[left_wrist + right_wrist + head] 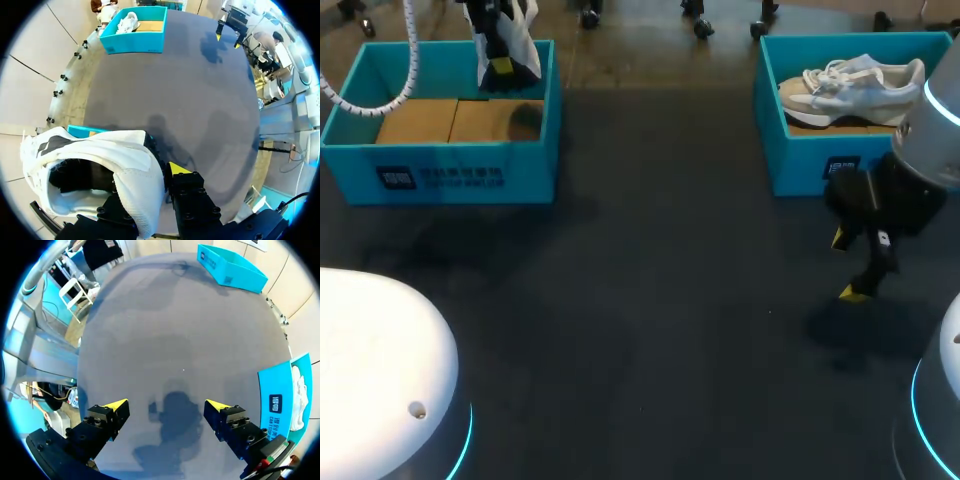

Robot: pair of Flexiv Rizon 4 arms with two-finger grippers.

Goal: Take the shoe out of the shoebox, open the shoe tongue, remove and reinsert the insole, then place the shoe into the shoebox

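Jaws of the left gripper (501, 62) were pinched on the white shoe (525, 40); jaws of the right gripper (848, 266) were spread, with nothing between them.

Head view: the left gripper held the white shoe over the back part of the left shoebox (440, 165), whose floor was brown cardboard. The right gripper hung over the dark table (640, 330), just in front of the right shoebox (820, 165) — a second shoe (850, 85) lay inside that box.

Left wrist view: the shoe's side wall sat between the fingers. One yellow tip pressed its outer face; the other finger was hidden inside the shoe's opening. A blue corner of the left shoebox showed under the shoe. The right shoebox stood far across the table.

Right wrist view: both yellow tips stood wide apart above the bare table — the gripper's shadow lay beneath them. The right shoebox was close beside the gripper, the left shoebox far ahead.
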